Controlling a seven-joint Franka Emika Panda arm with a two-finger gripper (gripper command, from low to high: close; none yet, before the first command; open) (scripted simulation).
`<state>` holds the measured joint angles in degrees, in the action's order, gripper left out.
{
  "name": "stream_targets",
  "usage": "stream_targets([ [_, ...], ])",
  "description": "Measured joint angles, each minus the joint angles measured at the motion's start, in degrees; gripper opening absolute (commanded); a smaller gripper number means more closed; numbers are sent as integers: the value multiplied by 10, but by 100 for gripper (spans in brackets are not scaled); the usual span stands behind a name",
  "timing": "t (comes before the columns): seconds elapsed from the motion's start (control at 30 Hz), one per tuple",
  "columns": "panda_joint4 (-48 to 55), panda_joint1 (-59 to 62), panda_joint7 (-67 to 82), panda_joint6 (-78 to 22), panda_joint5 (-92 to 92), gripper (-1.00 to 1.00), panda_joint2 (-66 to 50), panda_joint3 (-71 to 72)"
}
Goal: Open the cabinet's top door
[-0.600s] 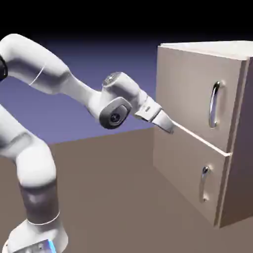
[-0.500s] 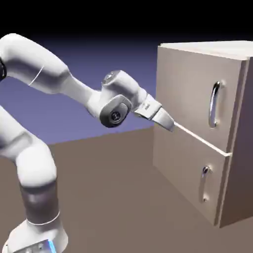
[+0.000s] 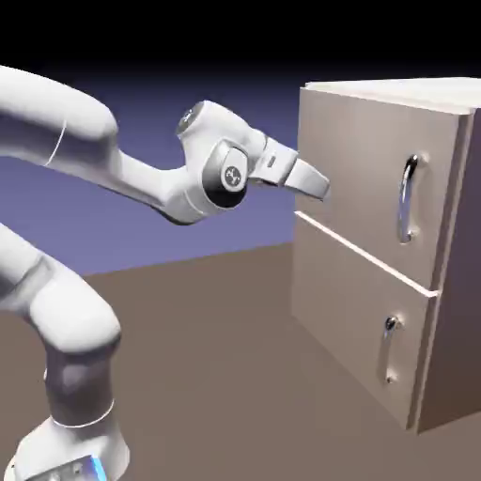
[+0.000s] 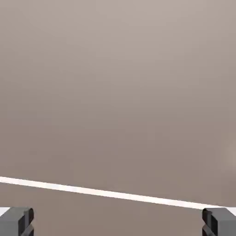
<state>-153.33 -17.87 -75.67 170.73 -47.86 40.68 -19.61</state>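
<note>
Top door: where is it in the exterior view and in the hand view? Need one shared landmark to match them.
Exterior view: the top door is the larger upper panel on the cabinet at right, with the open gripper by its left edge.
Hand view: plain beige panel fills the picture, most likely the top door.
Shared landmark: the pale seam under the top door, the bright line near the hand view's bottom.

A flat brown table top (image 3: 216,376) fills the lower part of the exterior view. Behind the table top rises a plain backdrop (image 3: 141,225), blue-violet just above the table's far edge and darkening to black at the top. Light is soft and even.
</note>
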Motion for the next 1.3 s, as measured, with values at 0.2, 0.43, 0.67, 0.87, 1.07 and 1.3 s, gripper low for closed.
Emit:
stream_targets([
  [0.2,24,-54,-104,-10,-150,100,25,-61],
  [0.43,52,-116,-225,-22,-324,100,54,-133],
  [0.67,80,-179,-346,-34,-498,100,84,-204],
  [0.87,104,-233,-450,-44,-648,100,109,-266],
  [1.07,128,-286,-553,-55,-797,100,134,-327],
  [1.3,156,-349,-674,-67,-972,100,163,-398],
])
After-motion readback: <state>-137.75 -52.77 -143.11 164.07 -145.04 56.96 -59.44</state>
